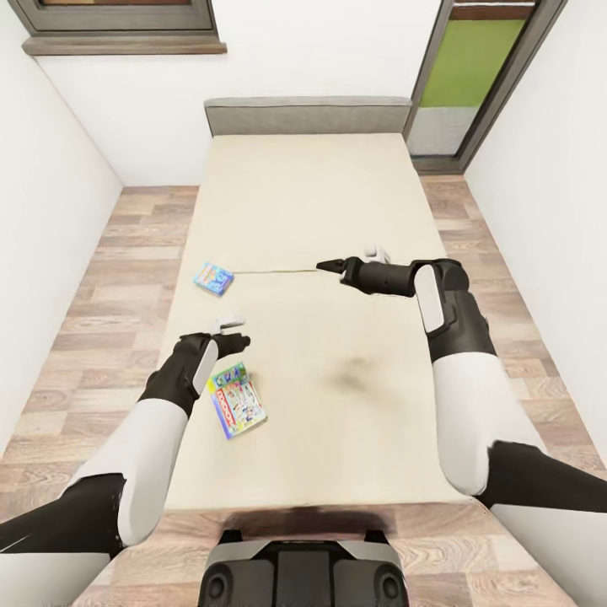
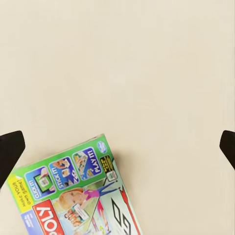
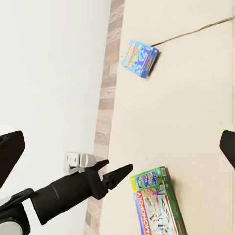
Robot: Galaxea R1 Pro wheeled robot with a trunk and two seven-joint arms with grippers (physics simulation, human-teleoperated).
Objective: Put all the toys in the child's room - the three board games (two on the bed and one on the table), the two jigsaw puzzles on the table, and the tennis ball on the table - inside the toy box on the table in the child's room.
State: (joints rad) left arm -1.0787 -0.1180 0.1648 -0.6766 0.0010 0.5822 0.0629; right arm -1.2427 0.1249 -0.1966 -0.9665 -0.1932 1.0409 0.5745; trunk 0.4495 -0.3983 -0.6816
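Two board games lie flat on the beige bed [image 1: 337,194]. A green-edged Monopoly box [image 1: 238,400] sits near the bed's left front, and a small blue box [image 1: 213,277] lies farther up by the left edge. My left gripper [image 1: 239,342] hovers open just above the Monopoly box's far end, with the box [image 2: 73,196] below its spread fingers [image 2: 10,152]. My right gripper [image 1: 329,266] is open over the middle of the bed, holding nothing. The right wrist view takes in the blue box [image 3: 140,58], the Monopoly box [image 3: 156,203] and the left gripper [image 3: 115,177].
A grey headboard [image 1: 308,114] closes the bed's far end against the white wall. Wooden floor [image 1: 110,278] runs along both sides between bed and walls. A doorway [image 1: 472,76] stands at the far right, and a window sill [image 1: 122,46] at the far left.
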